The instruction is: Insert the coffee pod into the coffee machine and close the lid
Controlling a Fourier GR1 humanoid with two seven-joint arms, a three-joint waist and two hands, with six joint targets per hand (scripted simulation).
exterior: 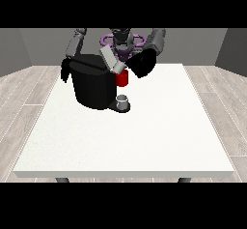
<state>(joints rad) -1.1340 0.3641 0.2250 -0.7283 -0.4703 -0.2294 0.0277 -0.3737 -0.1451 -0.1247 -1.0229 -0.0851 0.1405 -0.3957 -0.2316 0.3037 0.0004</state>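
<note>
The black coffee machine [94, 87] stands at the table's far side, left of centre. Its grey lid [111, 60] is tilted up, open. A red thing at the machine [122, 78] shows just under the lid's lower end. A small grey thing [123, 99] sits on the machine's low front base; I cannot tell whether it is the pod. The hand at the view's right [143, 64] is a black mass right beside the lid and the red thing. The hand at the view's left [64, 72] hangs by the machine's left side with its fingers pointing down, holding nothing.
The white table [130, 141] stretches wide towards the camera in front of the machine. The robot's torso [121, 42] is directly behind the machine. Wooden floor surrounds the table.
</note>
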